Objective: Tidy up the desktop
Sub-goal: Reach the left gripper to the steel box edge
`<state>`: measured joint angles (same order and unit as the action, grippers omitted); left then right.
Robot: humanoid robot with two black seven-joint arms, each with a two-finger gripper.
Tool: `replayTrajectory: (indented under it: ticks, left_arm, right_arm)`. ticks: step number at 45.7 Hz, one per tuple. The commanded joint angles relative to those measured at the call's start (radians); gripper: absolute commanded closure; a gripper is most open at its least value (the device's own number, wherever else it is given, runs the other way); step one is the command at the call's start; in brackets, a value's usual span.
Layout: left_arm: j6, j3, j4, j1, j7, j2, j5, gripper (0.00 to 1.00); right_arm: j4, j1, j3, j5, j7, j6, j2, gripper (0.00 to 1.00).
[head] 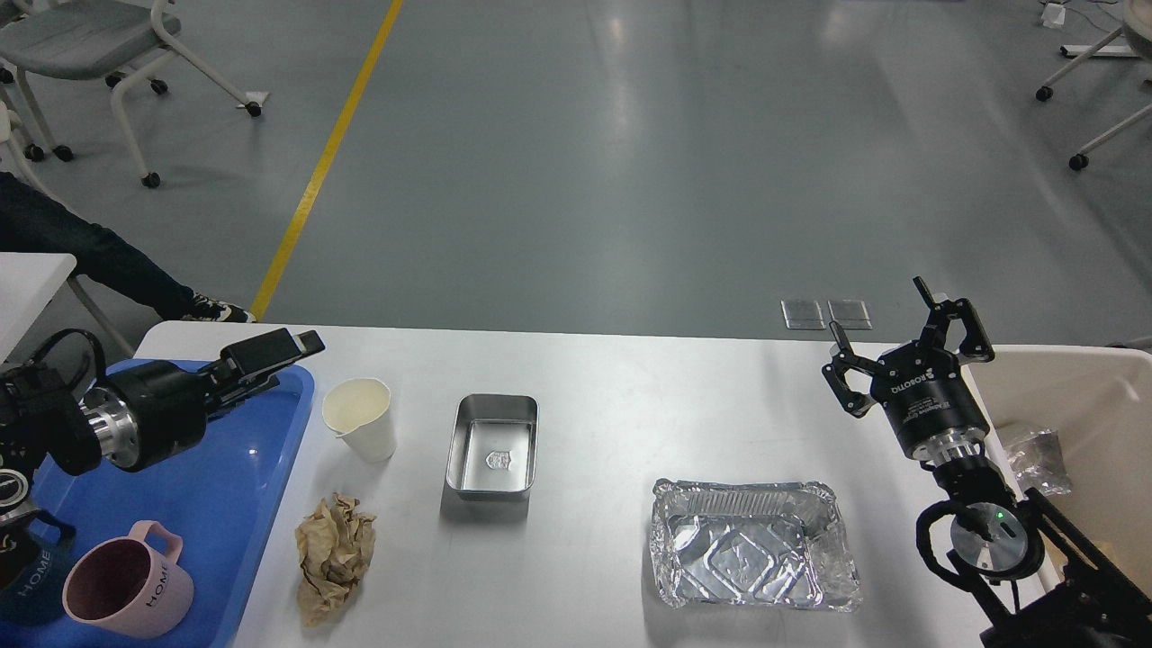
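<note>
The white desktop (630,396) holds a white paper cup (360,419), a small metal tin (494,446), a crumpled brown paper (334,555) and a foil tray (754,557). My left gripper (301,346) hovers over the far corner of the blue tray, left of the cup; its fingers are open and empty. My right gripper (882,315) is open and empty, raised above the desktop's right edge beside the beige bin.
A blue plastic tray (243,486) at the left holds a pink mug (126,585) and a dark mug (31,580). A beige bin (1080,396) at the right holds a crumpled clear wrapper (1035,459). Chairs and a person's legs stand beyond the table.
</note>
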<state>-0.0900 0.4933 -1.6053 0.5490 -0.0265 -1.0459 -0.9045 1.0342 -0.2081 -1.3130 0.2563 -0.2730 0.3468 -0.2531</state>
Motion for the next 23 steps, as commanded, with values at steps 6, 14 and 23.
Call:
replayTrajectory:
  ticks: [6,14,23]
  left_arm:
    - [-0.001,-0.038,0.045,0.014,0.000,0.154,-0.008,0.13]
    - [0.001,-0.074,0.051,0.014,-0.001,0.224,-0.074,0.13]
    - [0.001,-0.128,0.113,0.017,-0.020,0.280,-0.096,0.13]
  right_arm:
    - [0.001,-0.002,0.000,0.001,0.000,0.000,0.003,0.00]
    - [0.001,0.000,0.000,0.008,0.000,0.000,0.002,0.00]
    - [0.000,0.003,0.000,0.008,0.000,0.000,0.000,0.00]
